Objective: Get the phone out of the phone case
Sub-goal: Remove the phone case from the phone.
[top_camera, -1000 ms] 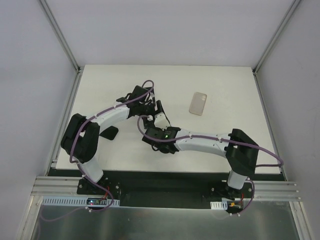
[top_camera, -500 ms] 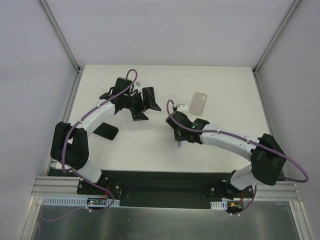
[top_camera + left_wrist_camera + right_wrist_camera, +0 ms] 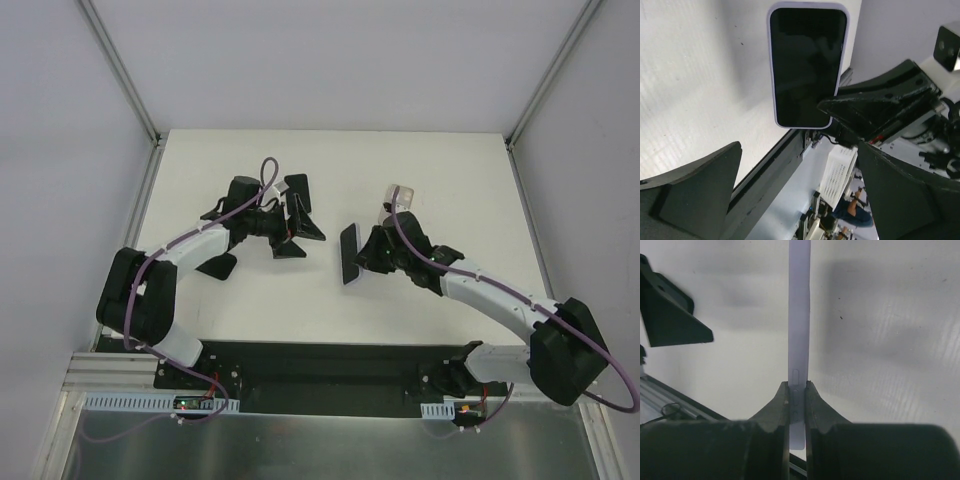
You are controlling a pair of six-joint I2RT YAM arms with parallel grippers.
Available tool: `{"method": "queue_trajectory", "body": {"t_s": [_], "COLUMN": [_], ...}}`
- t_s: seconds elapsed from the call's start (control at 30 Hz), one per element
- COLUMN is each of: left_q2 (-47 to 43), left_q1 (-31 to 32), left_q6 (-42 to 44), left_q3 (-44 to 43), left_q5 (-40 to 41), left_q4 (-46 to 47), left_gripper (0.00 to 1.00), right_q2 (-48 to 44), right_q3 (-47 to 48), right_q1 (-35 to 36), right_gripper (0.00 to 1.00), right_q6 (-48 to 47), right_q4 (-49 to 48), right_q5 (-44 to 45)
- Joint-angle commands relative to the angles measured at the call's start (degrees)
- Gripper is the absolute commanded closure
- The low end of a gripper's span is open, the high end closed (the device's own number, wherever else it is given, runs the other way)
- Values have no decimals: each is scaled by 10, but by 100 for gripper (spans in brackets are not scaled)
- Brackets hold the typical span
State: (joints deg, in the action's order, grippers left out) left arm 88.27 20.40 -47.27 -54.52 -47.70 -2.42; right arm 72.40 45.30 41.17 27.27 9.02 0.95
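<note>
The phone (image 3: 807, 65) has a dark screen and sits in a lavender phone case (image 3: 799, 315). My right gripper (image 3: 362, 252) is shut on its lower end and holds it above the table at the middle (image 3: 350, 254). In the right wrist view the gripper (image 3: 797, 390) pinches the case edge-on. My left gripper (image 3: 300, 220) stands open a little to the left of the phone, facing its screen and apart from it. Its fingers (image 3: 695, 190) are spread wide with nothing between them.
A beige flat case or phone (image 3: 404, 195) lies on the white table behind the right arm, partly covered by its cable. A black flat thing (image 3: 217, 265) lies by the left arm. The table's metal front rail (image 3: 330, 365) runs along the near edge.
The two grippers were together at the middle. The left gripper has opened wide and drawn back to the left. The right gripper has turned the cased phone toward the left gripper.
</note>
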Motion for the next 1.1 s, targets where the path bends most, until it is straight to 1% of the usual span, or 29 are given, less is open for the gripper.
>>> {"method": "queue_trajectory", "body": {"t_s": [0.0, 0.03, 0.07, 0.13, 0.17, 0.23, 0.37, 0.4, 0.43, 0.5, 0.53, 0.63, 0.67, 0.73, 0.77, 0.87, 1.07], "left_q2": [-17, -14, -7, 1, 8, 13, 37, 42, 46, 61, 66, 84, 91, 96, 99, 98, 87], "left_q1": [-1, -1, 0, 0, 0, 1, 12, 17, 20, 24, 26, 27, 27, 27, 27, 27, 27], "left_q6": [-100, -143, -160, -186, -193, -218, -262, -273, -296, -316, -337, -376, -383, -406, -413, -430, -441], "left_q3": [81, 95, 107, 131, 136, 148, 157, 162, 165, 176, 180, 190, 192, 196, 198, 200, 199], "left_q5": [-111, -118, -124, -132, -135, -143, -148, -148, -147, -140, -138, -133, -132, -127, -124, -114, -107], "left_q4": [235, 274, 339, 374, 406, 441, 514, 555, 573, 608, 648, 717, 730, 756, 782, 811, 822], "left_gripper": [2, 3, 3, 4, 5, 5, 7, 7, 8, 9, 11, 15, 19, 21, 24, 29, 42], "right_q2": [-35, -37, -38, -38, -39, -37, -30, -25, -24, -17, -15, -7, -4, 5, 10, 26, 55], "right_q3": [-31, -37, -42, -56, -59, -63, -73, -76, -79, -85, -86, -93, -96, -107, -110, -124, -145], "right_q1": [-32, -37, -48, -56, -61, -64, -68, -69, -70, -72, -71, -72, -72, -76, -77, -79, -84], "right_gripper": [99, 99, 99, 99, 99, 99, 99, 99, 99, 99, 99, 99, 99, 99, 99, 99, 99], "right_q6": [60, 79, 87, 111, 117, 123, 162, 170, 178, 199, 204, 228, 236, 264, 272, 305, 344], "right_q4": [-179, -193, -206, -249, -268, -278, -336, -347, -358, -389, -396, -426, -448, -470, -494, -534, -593], "right_q5": [-123, -132, -153, -170, -182, -190, -212, -213, -215, -220, -222, -227, -228, -233, -236, -238, -235]}}
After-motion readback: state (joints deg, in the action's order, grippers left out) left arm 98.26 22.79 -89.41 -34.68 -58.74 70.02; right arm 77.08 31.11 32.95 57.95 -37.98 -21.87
